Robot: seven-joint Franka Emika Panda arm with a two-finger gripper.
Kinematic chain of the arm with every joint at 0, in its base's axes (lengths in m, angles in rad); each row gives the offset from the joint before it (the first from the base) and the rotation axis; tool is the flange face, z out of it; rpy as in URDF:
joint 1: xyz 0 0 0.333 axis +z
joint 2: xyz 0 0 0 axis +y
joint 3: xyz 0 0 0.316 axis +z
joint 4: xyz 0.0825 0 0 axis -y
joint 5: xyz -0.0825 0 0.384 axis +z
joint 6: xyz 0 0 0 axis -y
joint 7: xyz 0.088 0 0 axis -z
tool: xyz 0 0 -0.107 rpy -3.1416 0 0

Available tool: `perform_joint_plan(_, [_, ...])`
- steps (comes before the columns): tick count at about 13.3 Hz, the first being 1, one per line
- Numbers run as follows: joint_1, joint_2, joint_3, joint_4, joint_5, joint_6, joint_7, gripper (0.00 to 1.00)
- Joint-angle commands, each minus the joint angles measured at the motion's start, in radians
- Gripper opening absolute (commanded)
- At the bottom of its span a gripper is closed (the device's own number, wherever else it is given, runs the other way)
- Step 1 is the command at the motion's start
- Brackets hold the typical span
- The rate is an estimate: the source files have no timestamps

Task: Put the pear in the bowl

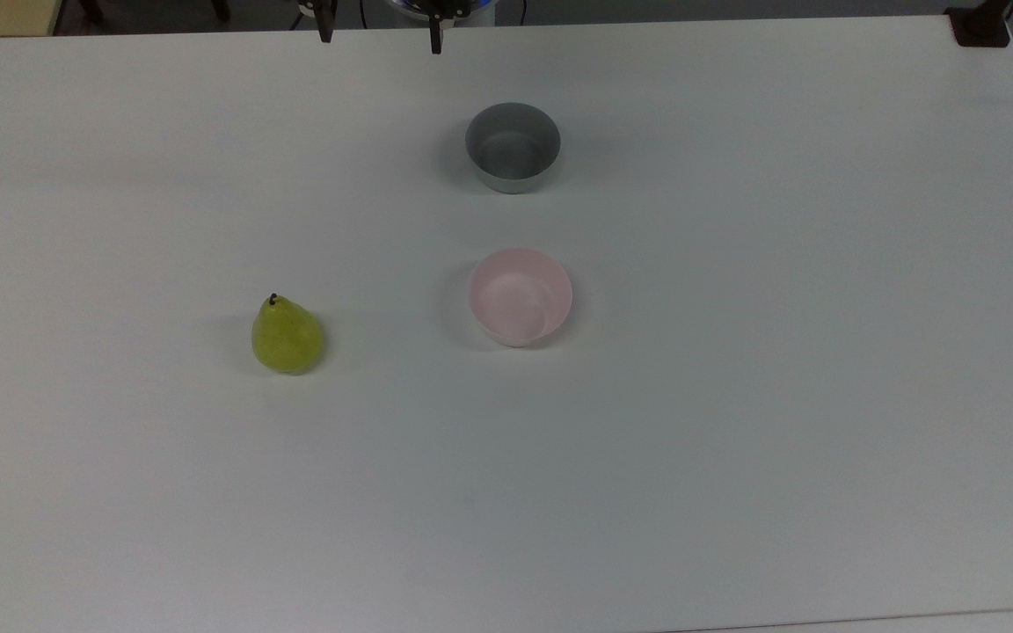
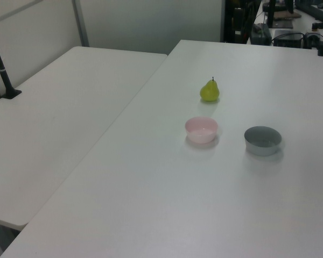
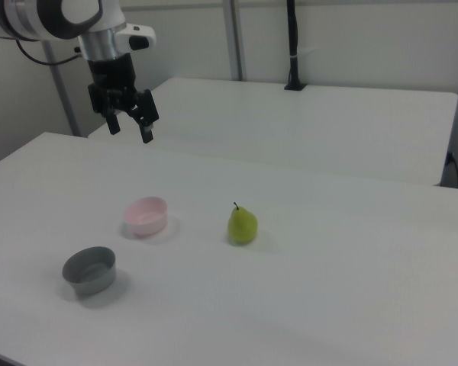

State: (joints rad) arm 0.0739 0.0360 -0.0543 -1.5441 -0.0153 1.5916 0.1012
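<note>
My claw [image 3: 130, 126] hangs high in the air with its two fingers apart and nothing in it. The little yellow-green pear [image 1: 286, 335] with a dark stem stands up on the white bench [image 1: 735, 440], well apart from the small round pink bowl [image 1: 521, 296] on the top view's right. A grey bowl [image 1: 513, 147] sits near the pink one

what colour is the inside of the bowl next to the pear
Pale pink inside the bowl, clearest in the top view; the pear stands apart from it.
</note>
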Motion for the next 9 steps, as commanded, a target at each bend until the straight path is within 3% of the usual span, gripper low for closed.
perform_joint_plan(1, [0.02, -0.01, -0.024, -0.016, 0.008, -0.012, -0.02, 1.0])
perform_joint_plan(9, [0.02, -0.005, -0.024, -0.013, 0.006, -0.005, -0.021, 1.0])
